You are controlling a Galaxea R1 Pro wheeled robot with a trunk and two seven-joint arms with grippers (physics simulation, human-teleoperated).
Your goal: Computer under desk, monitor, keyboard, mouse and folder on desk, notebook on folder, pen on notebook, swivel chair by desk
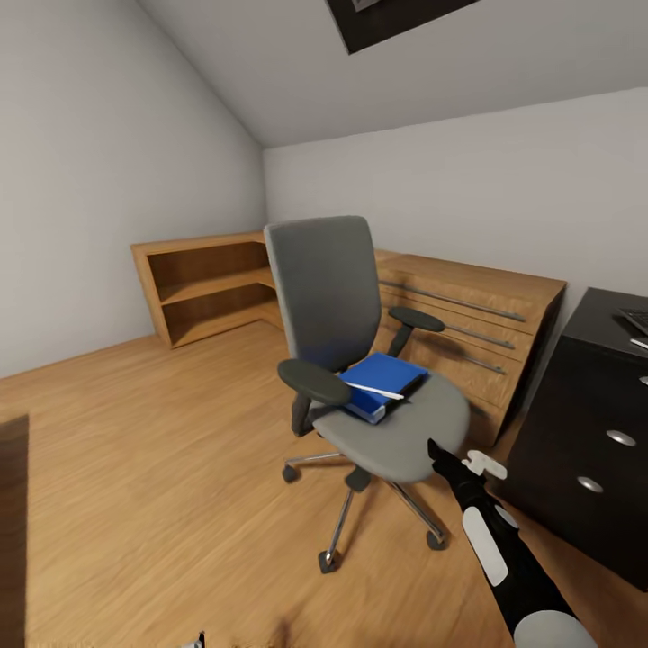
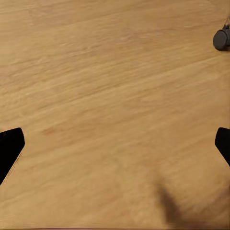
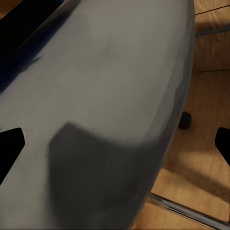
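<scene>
The grey swivel chair [image 1: 360, 360] stands mid-room on the wood floor. The blue folder [image 1: 385, 378] lies on its seat with the thin white pen [image 1: 376, 391] across it. I cannot make out the notebook. The black desk [image 1: 576, 423] with its silver-knobbed drawers is at the right, and a corner of the keyboard [image 1: 637, 319] shows on its top. My right gripper [image 1: 439, 450] hovers open at the seat's front edge. In the right wrist view the right gripper [image 3: 115, 146] spreads over the grey seat [image 3: 110, 86]. My left gripper [image 2: 115, 143] hangs open over bare floor, near a chair castor [image 2: 221, 38].
A light-wood drawer chest [image 1: 477, 324] stands behind the chair against the back wall, and a low wooden bookshelf [image 1: 202, 283] fills the left corner under the sloped ceiling. Open floor [image 1: 162, 432] lies left of the chair. A dark patch of floor shows at the left edge.
</scene>
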